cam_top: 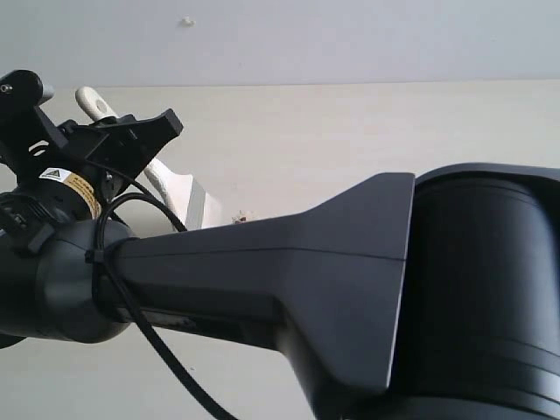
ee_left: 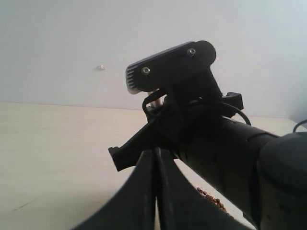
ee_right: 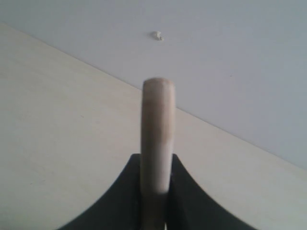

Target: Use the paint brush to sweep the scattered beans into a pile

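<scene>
My right gripper (ee_right: 156, 160) is shut on the cream wooden handle of the paint brush (ee_right: 156, 120), which sticks out past the fingertips. In the exterior view this gripper (cam_top: 131, 136) sits at the upper left. The brush handle (cam_top: 90, 101) rises above it and the silver ferrule (cam_top: 198, 206) slants down toward the table. A few reddish-brown beans (cam_top: 241, 216) show just past the ferrule; the bristles are hidden by the arm. My left gripper (ee_left: 157, 160) is shut with nothing between its fingers. More beans (ee_left: 213, 201) lie beside it on the table.
A big black arm link (cam_top: 350, 271) fills the lower half of the exterior view and hides most of the pale table (cam_top: 350, 131). The other arm's wrist and camera housing (ee_left: 170, 67) stand close in front of the left gripper. A grey wall (cam_top: 306, 35) lies behind.
</scene>
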